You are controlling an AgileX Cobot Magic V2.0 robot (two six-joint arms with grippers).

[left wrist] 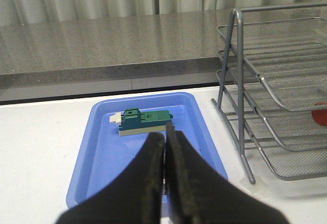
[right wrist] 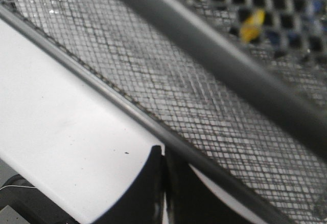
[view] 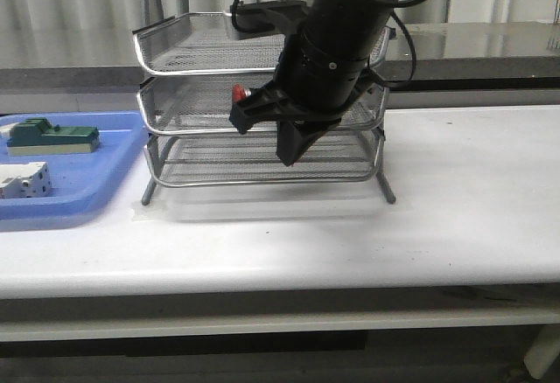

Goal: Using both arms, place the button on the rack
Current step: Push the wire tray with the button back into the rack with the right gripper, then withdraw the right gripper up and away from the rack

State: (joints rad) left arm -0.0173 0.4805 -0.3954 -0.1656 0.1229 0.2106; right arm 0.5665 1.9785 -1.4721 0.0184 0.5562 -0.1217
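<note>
The button (view: 237, 94) lay in the rack's (view: 262, 125) middle tray. Both the left gripper (left wrist: 164, 147) and the right gripper (right wrist: 163, 162) had their jaws closed and empty.

No text, label, brand, number or sign could be read in any view. The green block (left wrist: 144, 121) and the white breaker (view: 24, 179) in the blue tray (view: 87, 195) showed no legible marking, nor did the rack (view: 188, 55).
</note>
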